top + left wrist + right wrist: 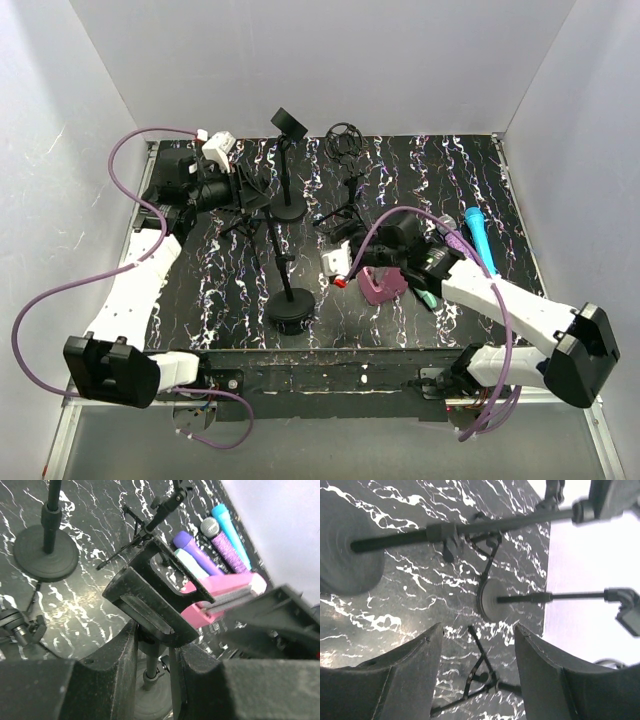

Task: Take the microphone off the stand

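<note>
We saw the pink object point(225, 587) half hidden behind the stand point(150, 605), and the right arm point(270, 620) close to it.

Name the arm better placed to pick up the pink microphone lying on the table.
Right, probably. The right gripper is open and empty, close by the pink microphone, while the left gripper is shut on the stand, farther away.
</note>
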`<state>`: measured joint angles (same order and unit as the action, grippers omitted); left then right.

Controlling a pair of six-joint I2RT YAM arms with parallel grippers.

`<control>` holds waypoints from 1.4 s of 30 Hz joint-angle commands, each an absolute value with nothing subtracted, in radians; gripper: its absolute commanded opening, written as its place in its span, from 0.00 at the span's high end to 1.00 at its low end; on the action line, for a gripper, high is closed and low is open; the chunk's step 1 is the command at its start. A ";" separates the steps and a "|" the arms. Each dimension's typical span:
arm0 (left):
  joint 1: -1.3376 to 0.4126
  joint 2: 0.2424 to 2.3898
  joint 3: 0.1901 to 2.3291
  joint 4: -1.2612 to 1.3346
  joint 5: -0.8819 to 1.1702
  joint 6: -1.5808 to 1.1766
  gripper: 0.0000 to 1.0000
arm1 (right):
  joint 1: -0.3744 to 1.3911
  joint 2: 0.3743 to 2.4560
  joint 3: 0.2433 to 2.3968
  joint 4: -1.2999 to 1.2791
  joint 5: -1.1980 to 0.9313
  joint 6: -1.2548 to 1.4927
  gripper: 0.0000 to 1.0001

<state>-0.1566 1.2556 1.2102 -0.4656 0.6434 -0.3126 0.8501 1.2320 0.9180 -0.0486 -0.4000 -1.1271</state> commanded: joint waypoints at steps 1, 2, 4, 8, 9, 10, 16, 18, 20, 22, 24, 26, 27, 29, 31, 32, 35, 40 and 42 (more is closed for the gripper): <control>-0.160 1.128 1.313 -0.618 0.669 -0.096 1.00 | 0.831 1.167 0.925 -0.121 -0.305 -1.010 0.34; -0.160 1.112 1.316 -0.647 0.655 -0.054 1.00 | 0.830 1.157 0.925 -0.127 -0.293 -0.994 0.34; -0.160 1.066 1.316 -0.695 0.611 0.050 1.00 | 0.828 1.140 0.920 -0.133 -0.266 -0.963 0.34; -0.160 0.979 1.292 -0.762 0.494 0.144 1.00 | 0.827 1.118 0.911 -0.132 -0.235 -0.922 0.35; -0.160 0.957 1.284 -0.773 0.470 0.159 1.00 | 0.830 1.115 0.913 -0.130 -0.230 -0.917 0.35; -0.160 0.942 1.276 -0.787 0.438 0.169 1.00 | 0.827 1.114 0.913 -0.130 -0.226 -0.911 0.35; -0.160 0.847 1.223 -0.821 0.192 0.195 1.00 | 0.828 1.106 0.917 -0.115 -0.210 -0.900 0.35; -0.160 0.827 1.209 -0.819 0.083 0.210 1.00 | 0.827 1.108 0.925 -0.114 -0.207 -0.891 0.35; -0.160 0.792 1.169 -0.784 -0.035 0.219 1.00 | 0.827 1.108 0.930 -0.114 -0.201 -0.873 0.35; -0.160 0.747 1.108 -0.709 -0.150 0.215 1.00 | 0.827 1.106 0.933 -0.107 -0.195 -0.850 0.35; -0.158 0.726 1.056 -0.629 -0.245 0.192 1.00 | 0.827 1.108 0.937 -0.107 -0.195 -0.828 0.35; -0.158 0.726 1.020 -0.565 -0.296 0.160 1.00 | 0.827 1.111 0.945 -0.106 -0.195 -0.812 0.35; -0.156 0.729 1.003 -0.531 -0.322 0.138 1.00 | 0.827 1.112 0.948 -0.106 -0.195 -0.804 0.36; -0.152 0.744 0.983 -0.445 -0.382 0.104 1.00 | 0.827 1.114 0.956 -0.107 -0.196 -0.793 0.36; -0.149 0.773 0.988 -0.370 -0.416 0.095 1.00 | 0.827 1.117 0.962 -0.107 -0.193 -0.785 0.36; -0.147 0.788 0.986 -0.330 -0.428 0.095 1.00 | 0.827 1.118 0.963 -0.107 -0.190 -0.779 0.36; -0.147 0.836 0.974 -0.198 -0.449 0.118 1.00 | 0.827 1.120 0.965 -0.104 -0.183 -0.766 0.36; -0.127 0.917 0.933 0.038 -0.434 0.161 1.00 | 0.827 1.123 0.963 -0.104 -0.179 -0.758 0.36; -0.104 0.974 0.945 0.069 -0.434 0.132 1.00 | 0.827 1.123 0.963 -0.107 -0.176 -0.759 0.36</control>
<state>-0.1379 0.9234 0.9234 -0.1978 -0.4000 0.1303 0.8303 1.1320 0.9203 -0.1322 -0.1852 -0.7834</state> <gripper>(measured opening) 0.222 0.644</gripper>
